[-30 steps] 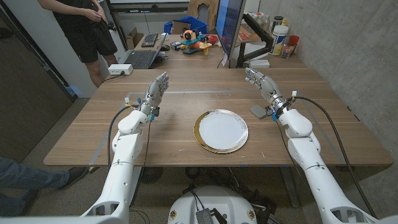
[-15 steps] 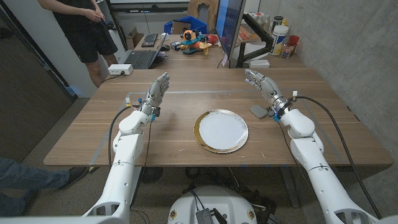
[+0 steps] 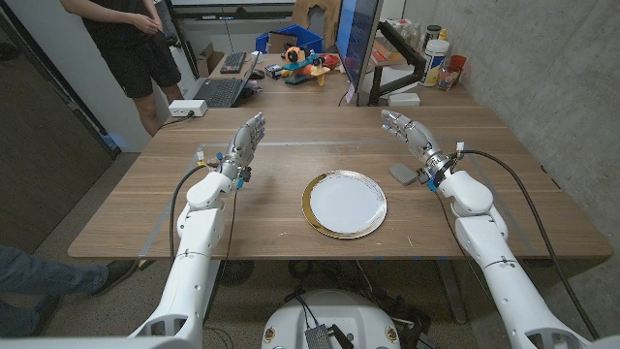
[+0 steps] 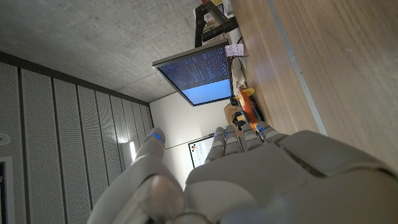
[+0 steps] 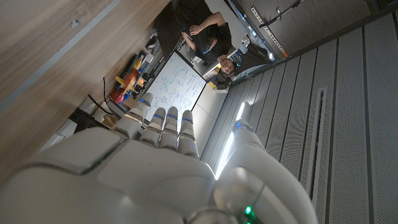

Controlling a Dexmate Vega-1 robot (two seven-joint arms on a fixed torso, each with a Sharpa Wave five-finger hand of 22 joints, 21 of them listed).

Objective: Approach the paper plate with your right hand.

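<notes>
- The paper plate [image 3: 344,204] sits mid-table, bare wood all around it.
- The right hand [image 3: 408,130], fingers spread and empty, hovers well apart.
- A small grey pad [image 3: 402,174] lies between them.
- The left hand [image 3: 245,142] stands open, empty.

White paper plate [image 3: 344,204] with gold rim, brown wooden table [image 3: 291,184].

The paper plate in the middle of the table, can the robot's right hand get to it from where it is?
Probably yes. The right hand is open above the table, beyond and to the side of the paper plate. The wood between them looks bare; a small grey pad lies beside the forearm, off the straight path.
</notes>
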